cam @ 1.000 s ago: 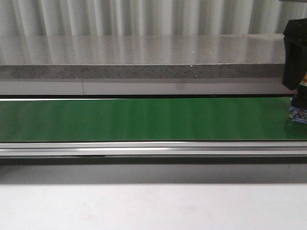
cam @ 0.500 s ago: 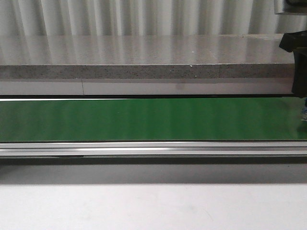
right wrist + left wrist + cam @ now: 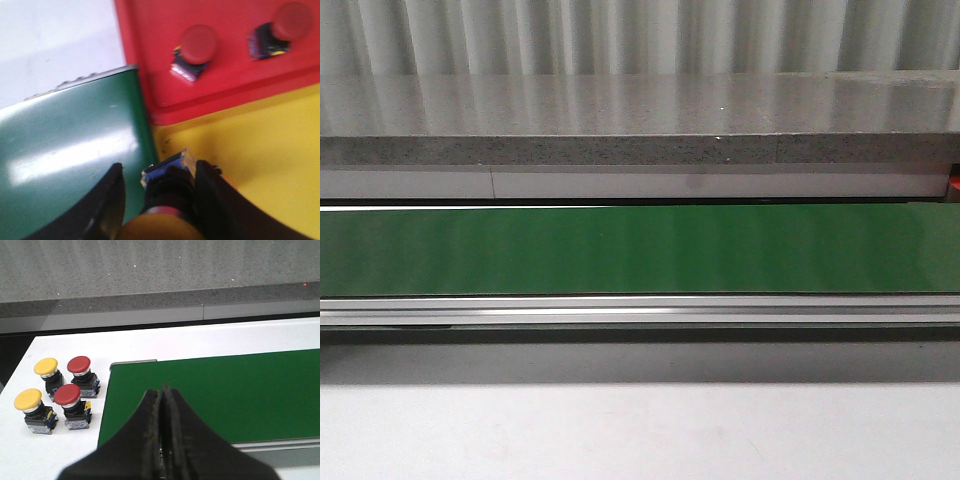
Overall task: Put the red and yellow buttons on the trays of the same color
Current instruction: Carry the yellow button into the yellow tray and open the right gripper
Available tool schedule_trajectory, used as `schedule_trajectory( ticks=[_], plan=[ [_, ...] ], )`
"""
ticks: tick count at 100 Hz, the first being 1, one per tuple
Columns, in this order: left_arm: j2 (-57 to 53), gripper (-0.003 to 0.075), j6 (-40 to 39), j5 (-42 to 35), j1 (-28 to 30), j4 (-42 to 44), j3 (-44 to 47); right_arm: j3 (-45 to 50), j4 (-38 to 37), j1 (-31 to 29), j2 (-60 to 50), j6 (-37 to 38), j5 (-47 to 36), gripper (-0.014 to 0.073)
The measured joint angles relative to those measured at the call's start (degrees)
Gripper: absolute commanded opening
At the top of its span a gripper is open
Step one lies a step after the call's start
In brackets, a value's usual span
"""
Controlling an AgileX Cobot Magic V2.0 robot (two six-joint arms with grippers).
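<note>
Belt [image 3: 640, 250]: plain glossy green, silver rail along its near edge. Bench [image 3: 65, 347]: white. Counter [image 3: 620, 120] behind: grey, finely speckled. Back wall [image 3: 620, 35]: pale grey, vertical ribs.

Two yellow buttons [image 3: 46, 367] [image 3: 27, 399] and two red buttons [image 3: 78, 364] [image 3: 67, 394], all on black bases with blue trim.

Red tray [image 3: 150, 60]: two red-capped buttons [image 3: 199, 44] [image 3: 291, 21]. Yellow tray [image 3: 260, 150]: plain. Right claw [image 3: 160, 200]: black; held button [image 3: 167, 190] orange-yellow, black and blue. Left claw [image 3: 162, 440]: black.

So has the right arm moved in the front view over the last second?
Yes. It stood at the right end of the green belt a second ago, then slid off the right edge; now it's out of that view.
</note>
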Motion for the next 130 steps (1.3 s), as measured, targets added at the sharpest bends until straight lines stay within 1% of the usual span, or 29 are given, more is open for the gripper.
schedule_trajectory(
  ticks=[19,33,79,121,126,130],
  plan=[
    [0.0,-0.002,0.0,0.0,0.0,0.0,0.0,0.0,0.0,-8.5,0.6,2.6,-4.0,0.0047],
    [0.0,-0.002,0.0,0.0,0.0,0.0,0.0,0.0,-0.1,-11.9,3.1,4.3,-6.2,0.0047],
    [0.0,-0.002,0.0,0.0,0.0,-0.1,0.0,0.0,-0.1,-13.2,16.2,5.0,-7.6,0.0047],
    [0.0,-0.002,0.0,-0.1,0.0,-0.2,0.0,0.0,-0.1,-13.9,22.6,5.1,-8.2,0.005],
    [0.0,-0.002,0.0,-0.1,0.0,-0.2,0.0,0.0,-0.1,-13.9,23.0,5.2,-8.3,0.0059],
    [0.0,-0.002,0.0,-0.1,0.0,-0.2,0.0,0.0,-0.1,-13.9,23.4,5.2,-8.3,0.0083]
  ],
)
